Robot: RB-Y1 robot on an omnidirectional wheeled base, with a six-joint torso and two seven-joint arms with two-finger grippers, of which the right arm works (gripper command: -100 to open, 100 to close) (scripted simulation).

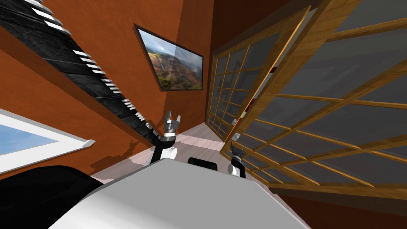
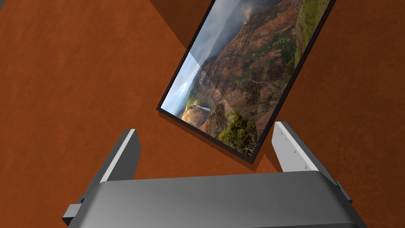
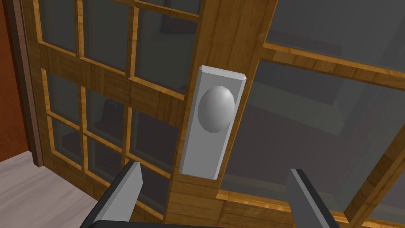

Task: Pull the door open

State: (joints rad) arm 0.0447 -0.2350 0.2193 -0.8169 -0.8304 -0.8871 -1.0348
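A wooden door (image 1: 278, 85) with grey glass panes stands swung out toward me on the right. Its grey knob (image 3: 216, 109) sits on a pale plate (image 3: 197, 158) on the door's edge stile and appears small in the head view as the knob (image 1: 237, 136). My right gripper (image 3: 214, 170) is open just short of the knob, its fingers either side of the plate's lower end and touching nothing. From the head it is the right gripper (image 1: 237, 150) just below the knob. My left gripper (image 1: 172, 118) is raised and open, holding nothing (image 2: 205, 130).
A second glazed door leaf (image 1: 222, 87) stands shut in the frame behind the open one. A framed landscape picture (image 1: 173, 59) hangs on the orange wall. A dark stepped band (image 1: 79, 67) runs along the left wall above a window (image 1: 31, 139). Pale floor (image 1: 198, 139) lies ahead.
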